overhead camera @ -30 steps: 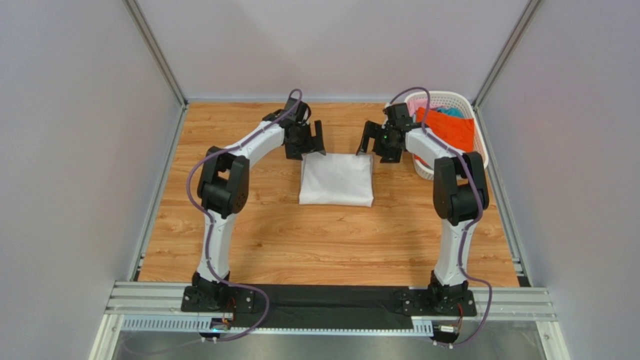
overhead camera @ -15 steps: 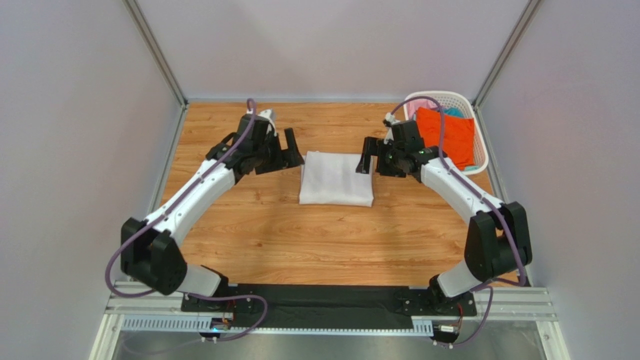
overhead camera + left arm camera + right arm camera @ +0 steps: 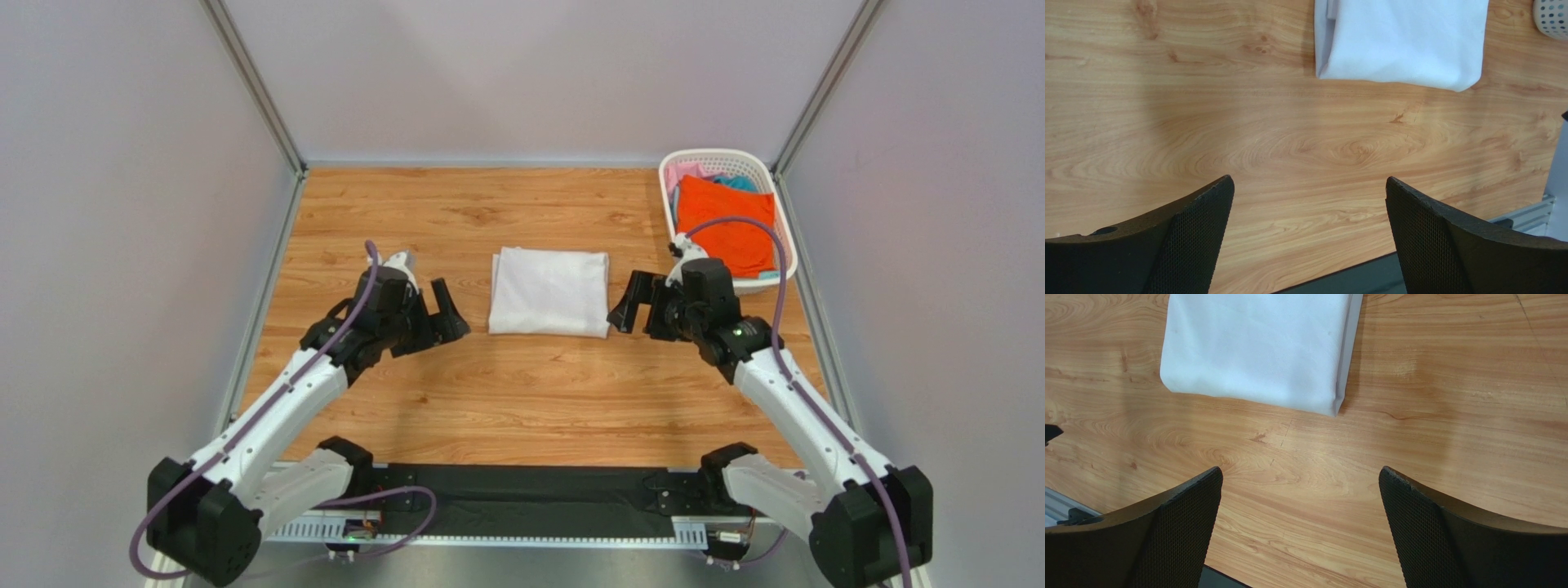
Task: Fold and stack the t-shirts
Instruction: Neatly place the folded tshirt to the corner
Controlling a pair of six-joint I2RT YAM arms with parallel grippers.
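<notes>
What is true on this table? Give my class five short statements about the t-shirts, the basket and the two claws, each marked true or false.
1. The white t-shirt lies folded on the table between the two arms. True.
2. The left claw is clamped on the white t-shirt. False: it is open, clear of the shirt, and holds nothing.
3. The orange t-shirt lies in the basket. True.
4. The right claw reaches into the basket. False: it hangs open over the table, beside the white t-shirt's right edge.
5. The orange t-shirt is stacked on the white one. False: nothing lies on the white t-shirt.
</notes>
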